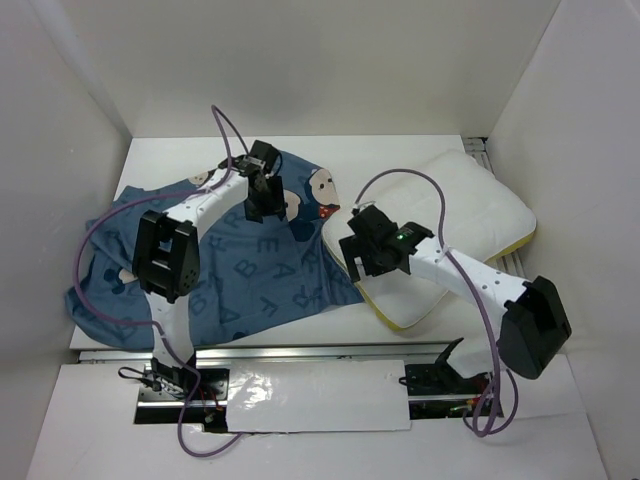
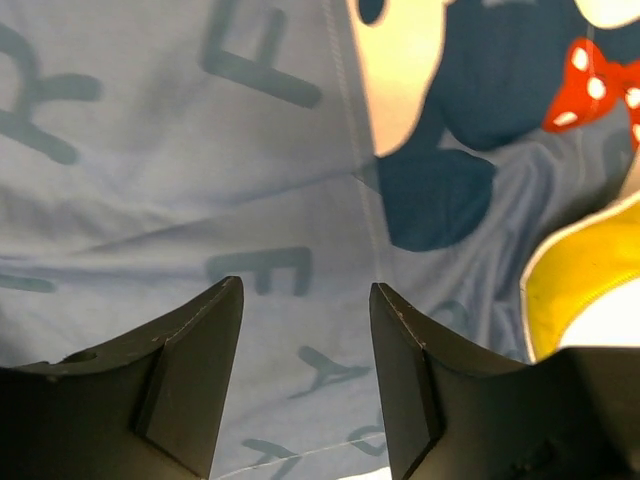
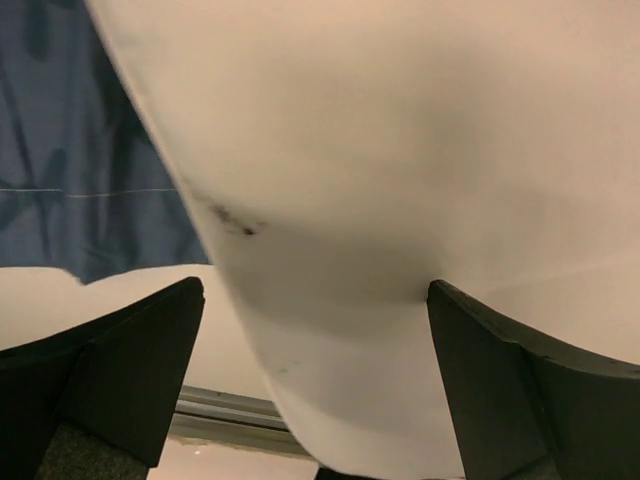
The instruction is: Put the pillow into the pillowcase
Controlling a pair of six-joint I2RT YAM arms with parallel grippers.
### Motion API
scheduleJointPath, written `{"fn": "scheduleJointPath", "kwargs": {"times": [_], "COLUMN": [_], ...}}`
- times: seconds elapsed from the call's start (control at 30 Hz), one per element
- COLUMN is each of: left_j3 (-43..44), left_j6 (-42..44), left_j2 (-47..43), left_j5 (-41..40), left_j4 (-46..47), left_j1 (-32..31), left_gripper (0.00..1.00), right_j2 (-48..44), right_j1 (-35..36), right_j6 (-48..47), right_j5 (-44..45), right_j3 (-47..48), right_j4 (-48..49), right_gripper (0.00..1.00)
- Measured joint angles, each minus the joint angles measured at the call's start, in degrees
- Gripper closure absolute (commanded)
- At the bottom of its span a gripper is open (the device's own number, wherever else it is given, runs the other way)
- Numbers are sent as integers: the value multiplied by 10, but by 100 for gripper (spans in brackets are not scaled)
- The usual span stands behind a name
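The pillowcase point(image 1: 230, 260) carries no brand name, only scattered darker blue capitals; A, R and E read clearly from above, and the left wrist view shows an F and a Y. Cartoon mouse faces sit among the letters, one with a red polka-dot bow point(image 2: 590, 85). The dusty-blue cloth lies flat and lightly creased across the left half of the white table point(image 1: 150, 170), inside plain white walls, with a metal rail point(image 1: 300, 352) along the near edge.

The pillow point(image 1: 470, 215) lies on the right half, plump, white and rectangular. Its yellow band point(image 2: 570, 270) shows at the edge, and its left corner lies over the pillowcase's right edge. A small dark smudge point(image 3: 235, 218) marks its smooth skin.

The left hand point(image 1: 265, 200) hangs over the far part of the pillowcase, its dark fingers apart with only fabric showing between them. The right hand point(image 1: 360, 255) is spread wide, straddling the pillow's left corner, which bulges between the fingers.
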Motion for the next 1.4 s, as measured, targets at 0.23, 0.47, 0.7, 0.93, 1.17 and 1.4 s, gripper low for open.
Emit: {"fn": "scheduleJointPath", "kwargs": {"times": [0.23,0.47,0.7,0.93,1.17,1.4], "left_j3": [2,32,141,216,245,253], "left_j6": [-12,-11,-13,-43,-71,-50], "left_j2": [0,4,92,207,247,253], "left_j5": [3,0,-10,3,10,12], "left_j4": [-3,-9,-2,7,5,14], "left_j1": [-29,-39,-70,-110,-126,-171], "left_gripper": [34,26,32,40,41,41], "right_j2": [59,-10,-138,-144,-145,-161], "right_j1": [-75,-95,-126,-128,-133,-143], "right_j6": [-19,-12,-10,-8,-8,-8], "right_j5": [-10,-6,-2,-11,-24,-24], "right_j3": [-20,25,130,159,159,159], "right_j4": [26,38,83,111,111,112], "right_gripper": [100,100,100,100,100,100]}}
